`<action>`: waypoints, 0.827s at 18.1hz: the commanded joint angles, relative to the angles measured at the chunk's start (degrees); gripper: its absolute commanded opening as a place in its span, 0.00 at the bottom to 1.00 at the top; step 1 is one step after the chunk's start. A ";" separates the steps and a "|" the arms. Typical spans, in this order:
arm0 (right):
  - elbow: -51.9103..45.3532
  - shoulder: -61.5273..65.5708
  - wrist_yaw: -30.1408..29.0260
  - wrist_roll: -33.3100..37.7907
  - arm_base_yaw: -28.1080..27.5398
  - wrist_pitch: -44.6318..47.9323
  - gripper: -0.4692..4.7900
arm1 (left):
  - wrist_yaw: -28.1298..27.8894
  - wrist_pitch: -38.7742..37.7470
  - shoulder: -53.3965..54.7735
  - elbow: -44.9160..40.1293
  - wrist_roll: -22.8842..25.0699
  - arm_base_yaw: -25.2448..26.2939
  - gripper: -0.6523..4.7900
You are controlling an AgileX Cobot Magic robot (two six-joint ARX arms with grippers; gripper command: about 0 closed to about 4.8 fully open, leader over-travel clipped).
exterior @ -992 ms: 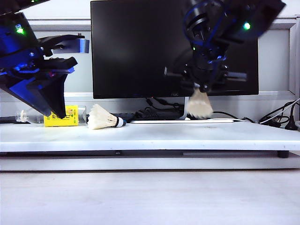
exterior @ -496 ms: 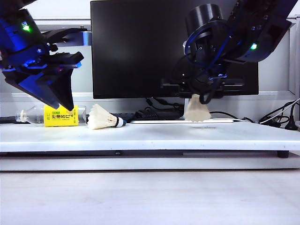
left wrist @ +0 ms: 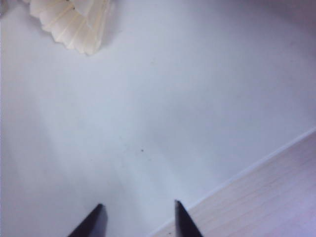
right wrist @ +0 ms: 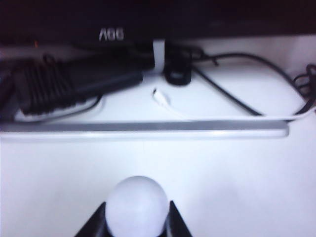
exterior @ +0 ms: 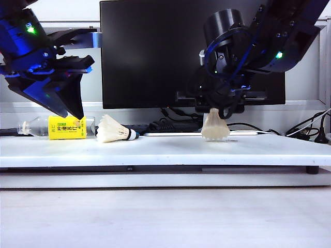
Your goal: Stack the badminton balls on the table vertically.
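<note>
White feather and cork, almost weightless: that is what my right gripper [right wrist: 136, 217] is clenched on, the round cork tip of a cone-shaped white shuttlecock [exterior: 215, 127] pinched between its fingers. Right of centre in the exterior view it stands skirt down, at or just above the long white table [exterior: 165, 150]. I judge the cork the only sound place to hold; the feather skirt is thin, springy and easily crushed, and so light a thing will tip at a nudge. The second white feather shuttlecock [exterior: 114, 129] lies on its side at centre left, cork pointing right. My left gripper [left wrist: 137, 219] hangs at upper left, fingers parted and empty, near that one.
</note>
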 commanded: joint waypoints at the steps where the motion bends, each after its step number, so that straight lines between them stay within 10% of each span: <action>1: -0.35 -0.26 -0.28 0.00 0.04 -1.16 0.29 | -0.15 0.79 -0.15 0.15 0.02 -0.07 0.46; 15: -3.13 -0.61 -2.16 -0.02 0.83 -1.20 0.42 | -0.15 0.74 -0.15 0.15 0.24 -0.04 0.46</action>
